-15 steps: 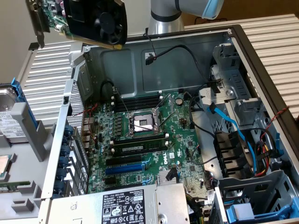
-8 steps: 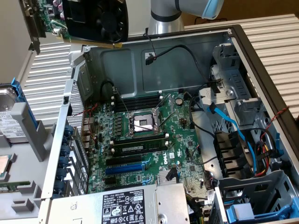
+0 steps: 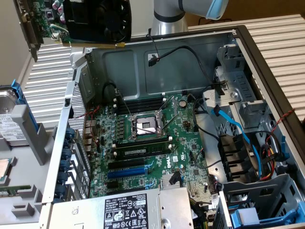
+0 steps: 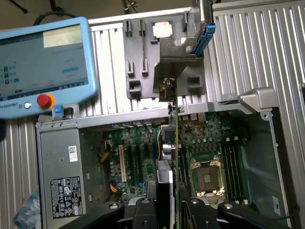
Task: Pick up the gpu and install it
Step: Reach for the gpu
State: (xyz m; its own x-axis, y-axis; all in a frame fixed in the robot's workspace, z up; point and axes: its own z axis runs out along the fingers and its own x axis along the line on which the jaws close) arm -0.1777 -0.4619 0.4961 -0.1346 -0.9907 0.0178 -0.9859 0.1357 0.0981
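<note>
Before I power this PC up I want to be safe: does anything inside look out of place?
Yes. The processor socket on the motherboard sits exposed, with no cooler over it. The gpu is not seated either; it hangs above the case, gripped in the jaws.

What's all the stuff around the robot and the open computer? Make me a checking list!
Surface: ribbed metal table carrying the open computer case.
Job's things: gpu held in the air above the case's edge, not yet in a slot; motherboard lies flat inside the case.
Clutter: hard drive at the exterior view's left; power supply in the case; teach pendant beside the case.
Grippers: gripper shut on the gpu, the card edge-on between its fingers.
Cables: blue cable and black cable inside the case.
Surroundings: floor beyond the table.
</note>
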